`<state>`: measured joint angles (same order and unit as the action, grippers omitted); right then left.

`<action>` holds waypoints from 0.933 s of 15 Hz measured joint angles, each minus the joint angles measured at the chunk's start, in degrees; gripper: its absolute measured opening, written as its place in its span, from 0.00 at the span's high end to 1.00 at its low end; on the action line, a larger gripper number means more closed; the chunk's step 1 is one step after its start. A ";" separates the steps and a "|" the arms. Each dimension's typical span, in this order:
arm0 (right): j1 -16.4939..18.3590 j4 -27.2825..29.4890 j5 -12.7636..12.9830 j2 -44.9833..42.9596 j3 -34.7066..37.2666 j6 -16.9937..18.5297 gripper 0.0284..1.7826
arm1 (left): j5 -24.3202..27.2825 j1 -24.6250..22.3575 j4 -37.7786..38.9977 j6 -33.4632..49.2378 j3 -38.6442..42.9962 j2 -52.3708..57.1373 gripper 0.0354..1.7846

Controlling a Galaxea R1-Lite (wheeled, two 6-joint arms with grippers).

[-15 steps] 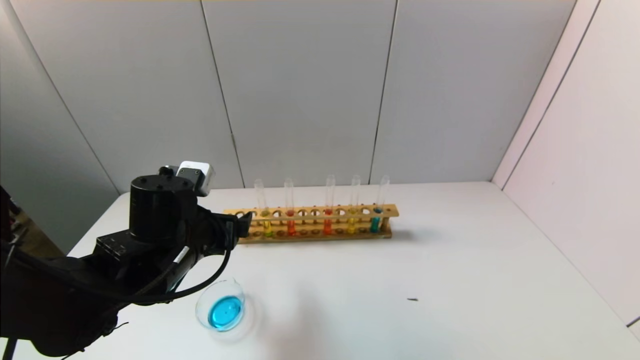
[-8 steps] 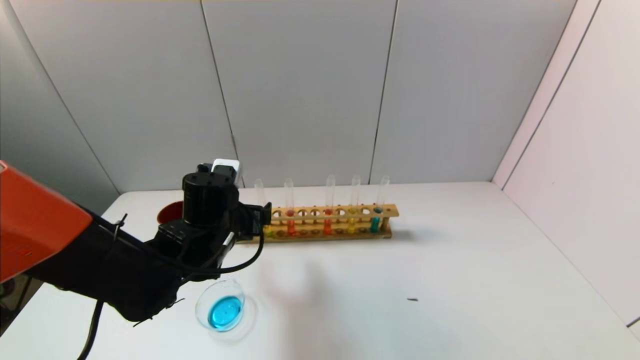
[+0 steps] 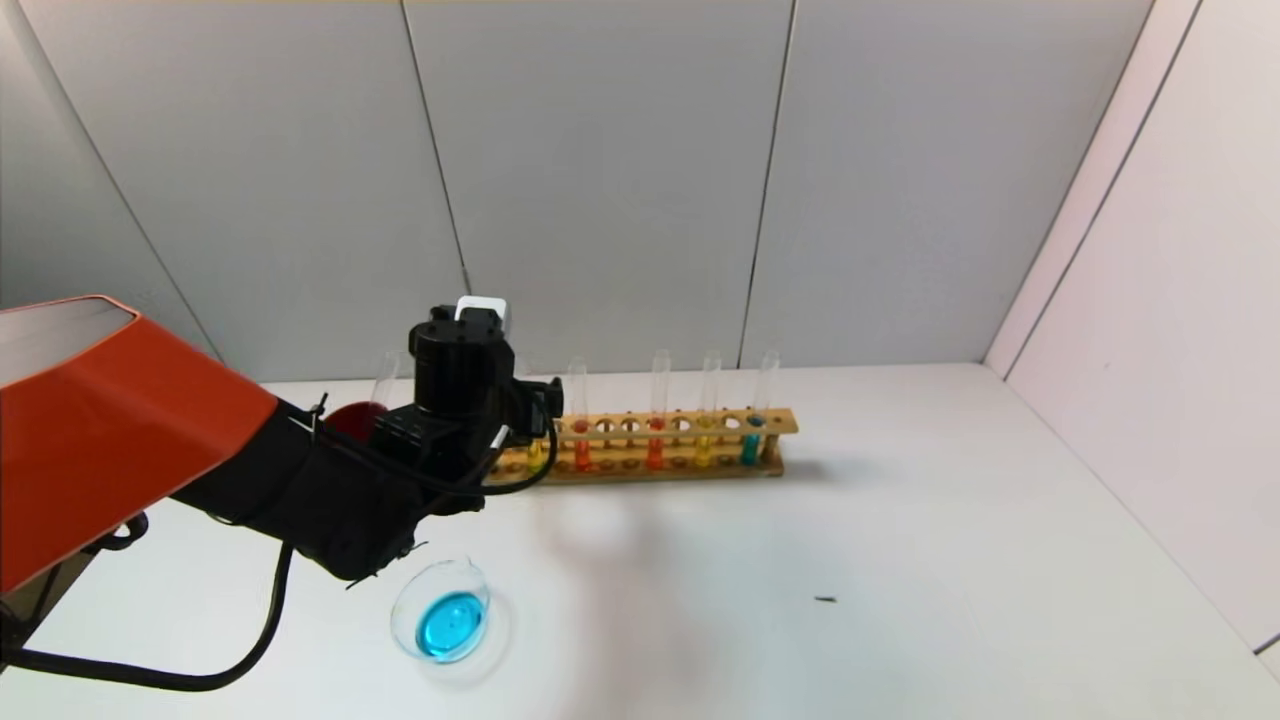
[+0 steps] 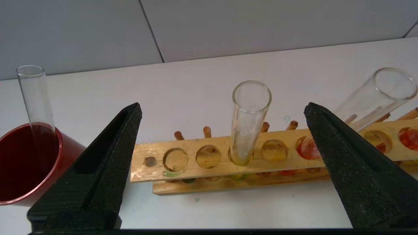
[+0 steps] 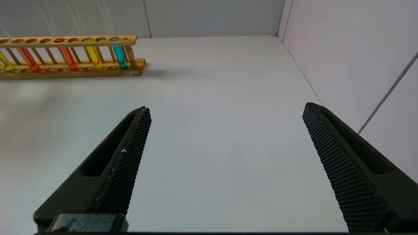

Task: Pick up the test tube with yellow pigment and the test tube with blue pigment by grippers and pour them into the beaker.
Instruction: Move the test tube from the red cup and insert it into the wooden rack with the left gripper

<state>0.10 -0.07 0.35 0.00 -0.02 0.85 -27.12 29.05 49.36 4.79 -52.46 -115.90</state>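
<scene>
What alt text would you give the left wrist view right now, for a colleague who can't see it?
The open left gripper frames an upright test tube with yellow pigment standing in the wooden rack, not yet touching it. A dark-red cup holding an empty tube sits beside the rack's end.

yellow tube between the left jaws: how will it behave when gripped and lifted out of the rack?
The test tube with yellow pigment is smooth, thin clear glass, so probably slippery and easy to crack under a hard squeeze. It holds only a little liquid low down, so likely light. The open left gripper straddles it; its wooden rack looks light and may lift along.
</scene>
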 joint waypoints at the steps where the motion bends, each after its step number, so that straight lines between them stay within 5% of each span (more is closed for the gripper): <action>1: 0.00 0.00 0.00 0.00 0.00 -0.01 0.05 | 0.17 -0.22 0.17 0.05 -0.73 -0.72 0.02; 14: 0.00 0.00 0.00 0.00 0.00 0.00 0.05 | 0.15 -1.49 0.56 0.38 -7.39 -6.75 0.02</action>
<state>0.10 -0.07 0.35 0.00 -0.02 0.85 -26.98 27.56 49.92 5.17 -59.84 -122.65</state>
